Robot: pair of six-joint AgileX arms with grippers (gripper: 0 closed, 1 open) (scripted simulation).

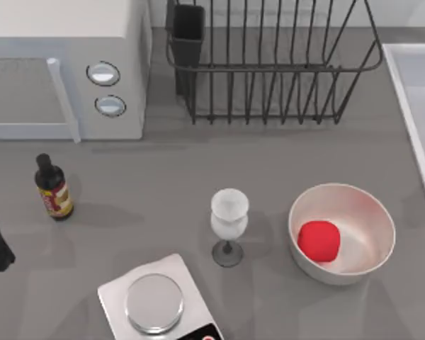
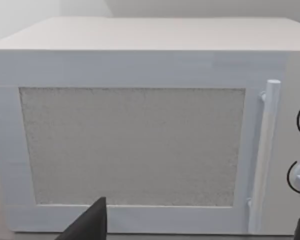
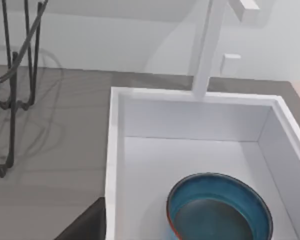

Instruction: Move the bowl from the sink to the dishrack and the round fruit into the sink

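Teal-blue round bowl (image 3: pixel 217 207) sits in pale rectangular sink (image 3: pixel 115 165); small red round fruit (image 1: pixel 319 240) lies in glossy white bowl (image 1: pixel 354 265); state of both jaws cannot be told

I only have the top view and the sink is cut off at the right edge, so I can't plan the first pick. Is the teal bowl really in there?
Observer: Yes. The right wrist view shows the bowl sitting upright on the floor of the sink.
Operator: Anything else in the basin?
Observer: No other item visible; a white faucet rises behind its back rim.
Operator: What is the left wrist facing?
Observer: The microwave, door closed.
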